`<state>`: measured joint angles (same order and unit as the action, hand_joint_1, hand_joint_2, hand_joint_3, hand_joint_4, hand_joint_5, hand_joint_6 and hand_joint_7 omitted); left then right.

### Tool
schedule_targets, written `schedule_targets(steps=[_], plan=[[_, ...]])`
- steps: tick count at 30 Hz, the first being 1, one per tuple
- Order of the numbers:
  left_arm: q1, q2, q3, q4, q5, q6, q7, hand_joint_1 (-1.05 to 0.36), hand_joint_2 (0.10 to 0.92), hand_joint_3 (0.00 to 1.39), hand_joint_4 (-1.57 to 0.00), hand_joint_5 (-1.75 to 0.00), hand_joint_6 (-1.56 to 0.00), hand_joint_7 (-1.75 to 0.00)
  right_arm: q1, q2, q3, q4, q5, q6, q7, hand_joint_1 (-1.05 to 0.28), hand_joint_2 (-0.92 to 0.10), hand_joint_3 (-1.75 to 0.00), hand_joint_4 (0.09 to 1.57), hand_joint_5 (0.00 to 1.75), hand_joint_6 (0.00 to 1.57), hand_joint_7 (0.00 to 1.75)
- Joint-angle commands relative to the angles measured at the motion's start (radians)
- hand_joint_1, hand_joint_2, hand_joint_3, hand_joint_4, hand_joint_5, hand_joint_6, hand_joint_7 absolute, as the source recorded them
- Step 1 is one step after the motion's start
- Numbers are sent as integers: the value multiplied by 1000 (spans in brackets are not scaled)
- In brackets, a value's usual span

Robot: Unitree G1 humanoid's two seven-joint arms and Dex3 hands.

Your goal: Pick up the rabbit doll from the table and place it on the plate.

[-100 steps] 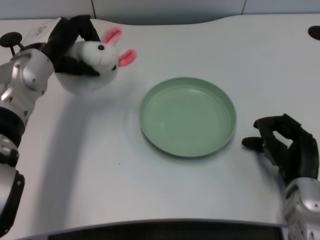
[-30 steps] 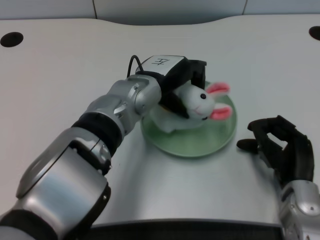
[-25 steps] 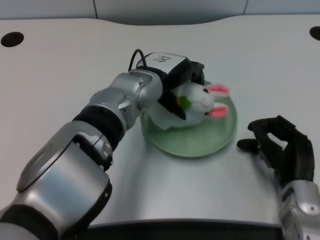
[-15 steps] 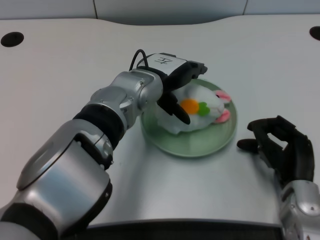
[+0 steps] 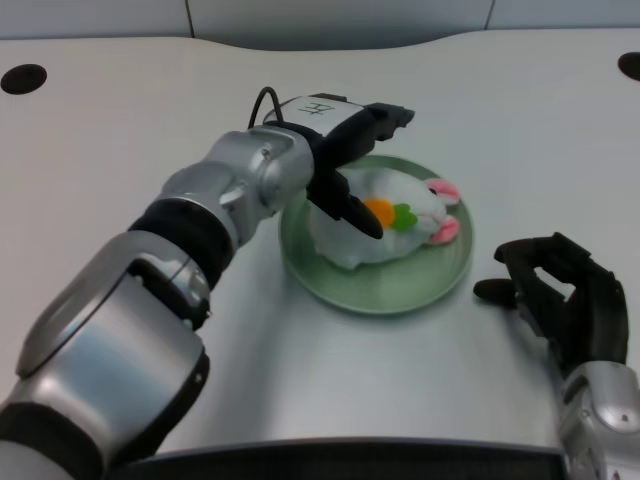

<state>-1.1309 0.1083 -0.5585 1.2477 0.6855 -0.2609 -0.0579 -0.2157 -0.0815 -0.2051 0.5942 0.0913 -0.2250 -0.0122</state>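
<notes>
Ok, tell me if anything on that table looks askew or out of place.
Only one thing: the rabbit doll lies tipped over on the green plate, its orange-and-green carrot patch facing up and pink ears toward the right rim. The left hand hovers open over it. Nothing spilled or damaged.

White table under my camera, grey wall behind.
I see the white table (image 5: 130,140) filling the view, dark round holes (image 5: 23,78) at its far corners, and a pale panelled wall (image 5: 330,15) beyond.
</notes>
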Motion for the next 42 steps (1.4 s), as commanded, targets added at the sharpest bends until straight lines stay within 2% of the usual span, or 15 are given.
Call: schedule_targets(steps=[1,5,8,11,13,19,22,24,27,29,32,37,42], plan=[[29,63,38,-46,-43,-42,-31,-1048,921,102,1,1,1,1,-6,4,-4,11,7,-6,-5,-755,-921,-133,864,887,872,1123],[47,90,58,-81,-65,-56,-54,-1048,921,103,1,1,1,1,-11,2,-6,16,8,-5,-4,-749,-921,-132,869,878,877,1120],[104,181,123,-158,-133,-94,-110,-1048,921,106,1,1,1,1,-19,-4,-5,41,2,-27,0,-756,-921,-137,871,875,860,1113],[178,253,177,-236,-185,-131,-131,-1034,921,109,1,1,0,0,-24,-5,-7,47,4,-22,-2,-763,-921,-137,871,872,862,1122],[212,278,199,-277,-206,-131,-144,-1025,921,113,1,1,-8,-4,-27,-6,-9,54,8,-28,3,-760,-921,-137,873,872,861,1126],[319,338,260,-393,-258,-134,-165,-966,921,86,-24,-13,-34,-15,-29,-10,-8,50,3,-15,-2,-765,-921,-138,874,872,861,1139],[379,356,300,-445,-304,-135,-188,-961,921,93,-50,-26,-49,-20,-28,-9,-8,48,7,-19,4,-757,-921,-140,874,872,858,1142],[432,372,324,-488,-336,-132,-214,-950,921,105,-50,-27,-43,-16,-26,-8,-7,41,5,-13,-1,-760,-921,-139,877,875,862,1145],[496,392,349,-526,-360,-135,-224,-920,921,96,-60,-33,-45,-14,-26,-8,-9,45,9,-19,7,-759,-921,-138,875,879,858,1143],[547,400,373,-544,-391,-136,-237,-894,921,87,-64,-35,-58,-19,-24,-8,-11,36,13,-9,7,-760,-921,-137,870,880,854,1142],[618,395,402,-568,-426,-151,-231,-862,921,115,-89,-50,-88,-30,-22,-10,-10,26,11,3,2,-762,-921,-135,862,877,853,1145],[713,378,436,-627,-479,-136,-240,-791,921,173,-176,-100,-131,-39,-25,-13,-12,36,14,-3,9,-768,-921,-131,857,875,856,1150],[772,364,465,-662,-518,-127,-246,-779,921,183,-220,-129,-170,-50,-27,-13,-13,39,15,0,7,-775,-921,-124,867,879,855,1153]])
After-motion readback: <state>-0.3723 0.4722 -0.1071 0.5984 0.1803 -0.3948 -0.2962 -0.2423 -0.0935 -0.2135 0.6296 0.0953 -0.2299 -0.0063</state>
